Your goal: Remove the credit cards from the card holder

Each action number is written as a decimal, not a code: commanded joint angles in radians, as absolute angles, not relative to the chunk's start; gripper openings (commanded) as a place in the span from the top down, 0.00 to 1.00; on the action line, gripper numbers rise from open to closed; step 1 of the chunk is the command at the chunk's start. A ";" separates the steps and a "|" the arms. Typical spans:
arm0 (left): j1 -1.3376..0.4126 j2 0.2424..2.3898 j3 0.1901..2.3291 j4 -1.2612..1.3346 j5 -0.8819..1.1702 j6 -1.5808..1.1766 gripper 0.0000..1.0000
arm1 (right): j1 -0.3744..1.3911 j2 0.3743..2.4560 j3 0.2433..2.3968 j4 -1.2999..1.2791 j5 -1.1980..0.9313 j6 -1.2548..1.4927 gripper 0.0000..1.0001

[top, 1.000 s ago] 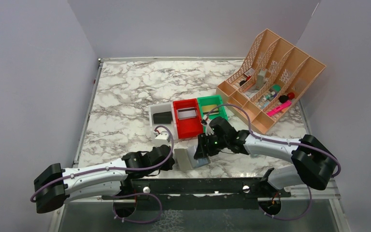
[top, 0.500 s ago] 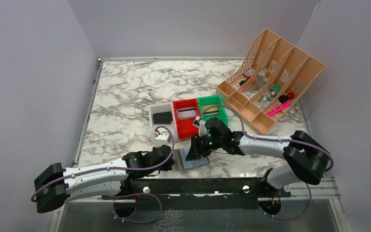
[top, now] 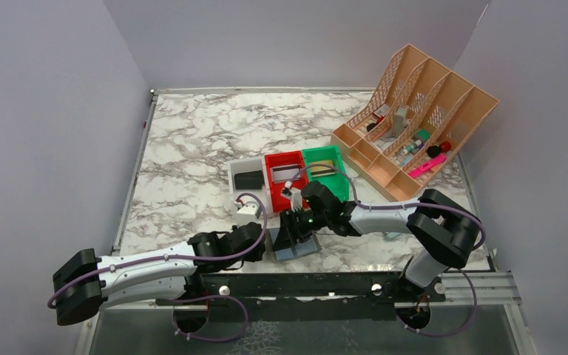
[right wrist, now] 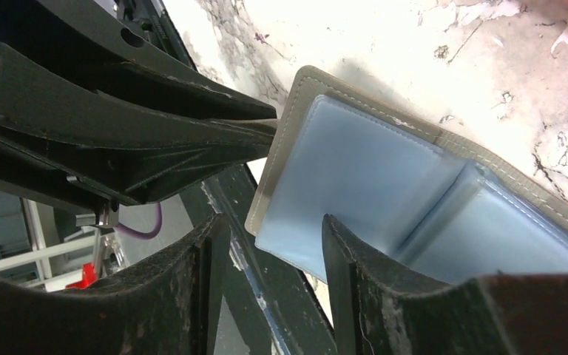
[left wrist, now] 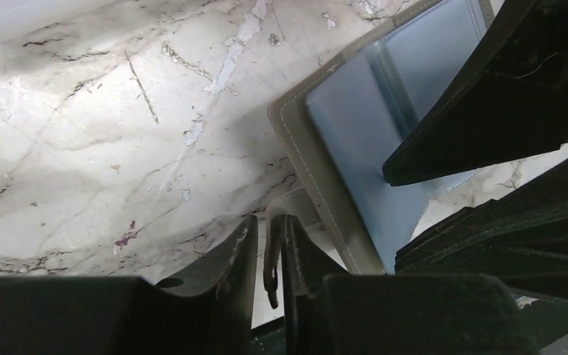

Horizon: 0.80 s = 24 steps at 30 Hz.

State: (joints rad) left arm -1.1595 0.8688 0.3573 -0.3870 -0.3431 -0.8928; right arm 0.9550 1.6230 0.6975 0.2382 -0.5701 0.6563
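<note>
- Top external view: the card holder [top: 307, 248] lies open on the marble table [top: 192, 148], at its near edge, between the two arms.
- The right wrist view shows pale blue panels inside a grey stitched border. Whether any card sits in the pockets cannot be told.
- The right gripper [right wrist: 274, 222] is spread, with one finger on either side of a blue panel's edge.
- The left gripper [left wrist: 268, 222] is only narrowly parted. A thin edge of the holder stands in the slot, with light showing beside it.
- Just behind the holder, three bins stand side by side. The white bin [top: 234, 177] holds a black card [top: 249, 180], the red bin [top: 285, 200] a pale flat piece, and the green bin [top: 322, 151] a flat dark-and-yellow piece.
- Farther right, a peach divided rack [top: 455, 100] holds small mixed items.
</note>
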 commanded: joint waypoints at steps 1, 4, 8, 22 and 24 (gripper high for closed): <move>-1.157 0.869 0.385 -0.403 -0.386 -0.905 0.78 | 0.963 1.625 0.714 0.305 -0.591 0.666 0.45; -1.157 0.875 0.386 -0.404 -0.389 -0.907 0.77 | 0.963 1.605 0.696 0.345 -0.605 0.675 0.38; -1.157 0.885 0.390 -0.406 -0.390 -0.905 0.78 | 0.963 1.561 0.676 0.369 -0.586 0.680 0.39; -1.157 0.897 0.387 -0.406 -0.393 -0.905 0.83 | 0.963 1.494 0.635 0.255 -0.367 0.683 0.77; -1.157 0.898 0.384 -0.405 -0.392 -0.905 0.84 | 0.963 1.480 0.622 0.252 -0.340 0.690 0.78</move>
